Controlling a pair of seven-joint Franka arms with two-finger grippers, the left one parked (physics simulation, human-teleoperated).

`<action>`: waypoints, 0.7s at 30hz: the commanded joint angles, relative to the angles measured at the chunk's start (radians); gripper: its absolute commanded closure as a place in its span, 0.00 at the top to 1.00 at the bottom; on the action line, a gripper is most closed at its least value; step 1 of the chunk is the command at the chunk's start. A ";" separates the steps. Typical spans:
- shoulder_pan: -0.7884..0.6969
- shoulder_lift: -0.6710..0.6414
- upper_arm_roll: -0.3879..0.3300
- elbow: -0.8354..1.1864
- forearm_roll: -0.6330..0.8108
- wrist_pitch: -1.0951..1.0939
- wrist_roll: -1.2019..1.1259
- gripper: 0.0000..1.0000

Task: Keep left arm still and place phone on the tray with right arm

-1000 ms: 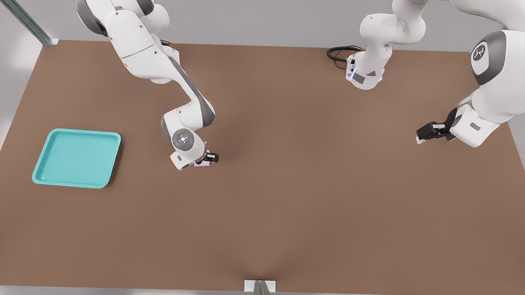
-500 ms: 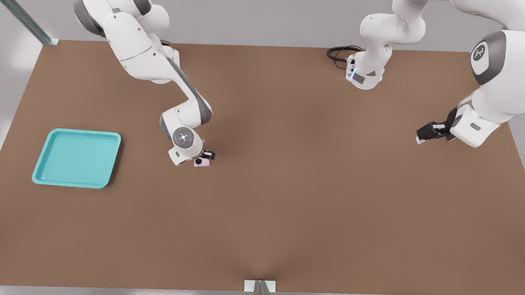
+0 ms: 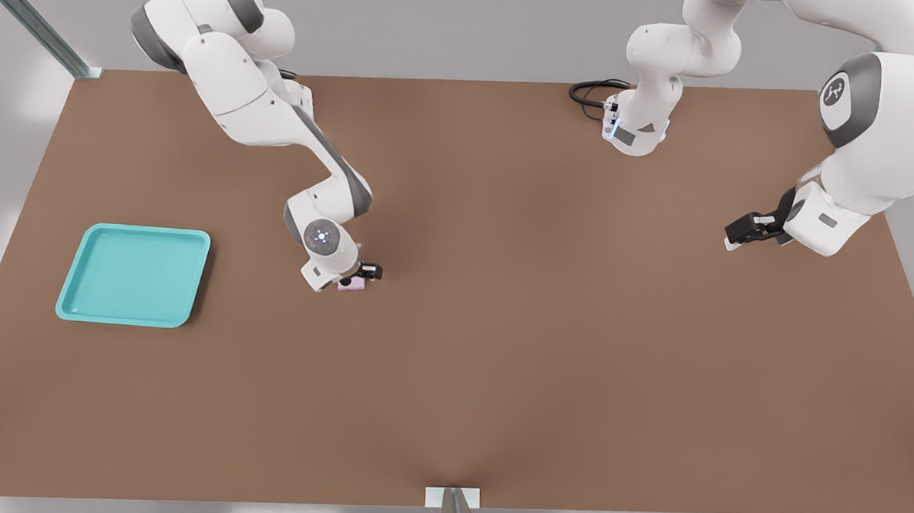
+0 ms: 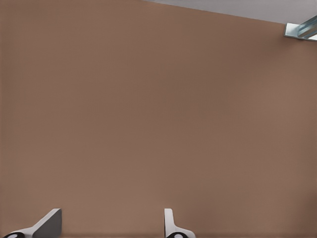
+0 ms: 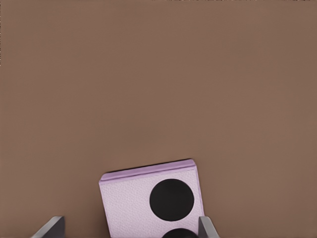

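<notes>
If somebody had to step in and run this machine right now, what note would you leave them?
Gripper: low over the brown table, fingers open and apart, one on each side of the small pale pink squarish phone, not clamping it.
Phone: lying flat on the table, its two black lenses facing up, near the middle.
Shallow turquoise plastic tray: empty, toward the front view's left of the phone, well apart from it.
Done: gripper brought to the phone.
Left: close on it, lift, carry to the tray, release.
</notes>
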 commanded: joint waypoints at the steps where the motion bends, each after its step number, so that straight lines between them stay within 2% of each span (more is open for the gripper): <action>1: 0.000 0.000 0.000 -0.003 0.002 0.039 -0.213 1.00; 21: 0.000 0.027 -0.023 -0.035 0.000 0.097 -0.243 1.00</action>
